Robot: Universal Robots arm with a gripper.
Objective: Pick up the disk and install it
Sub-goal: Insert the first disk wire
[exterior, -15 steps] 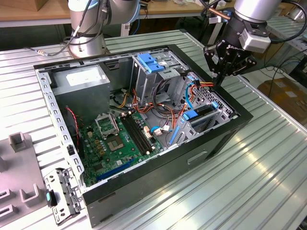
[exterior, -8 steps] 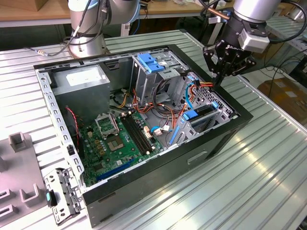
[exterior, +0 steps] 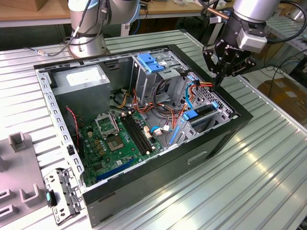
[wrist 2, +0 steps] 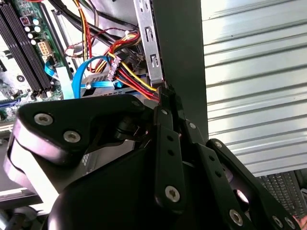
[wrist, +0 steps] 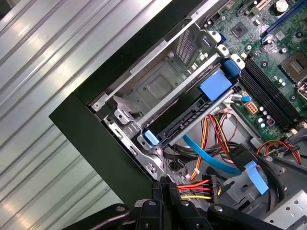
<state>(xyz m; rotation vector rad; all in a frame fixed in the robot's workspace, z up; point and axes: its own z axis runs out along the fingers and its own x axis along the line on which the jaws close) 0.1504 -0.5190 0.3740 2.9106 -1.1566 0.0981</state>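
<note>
The disk [wrist: 192, 112] sits in its slot in the drive cage [wrist: 158, 88] at the corner of the computer case [exterior: 201, 153], with only its edge and blue tabs showing. The gripper [exterior: 217, 79] hangs just above that corner with its fingers [wrist 2: 169, 120] nearly closed, holding a red-and-yellow power cable. No label can be read.

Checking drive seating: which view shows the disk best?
First wrist view: the disk sits edge-on in the drive cage, blue carrier tabs visible. Exterior view shows it smaller, near the case's corner under the claw. In the second wrist view I can't make it out.
</note>
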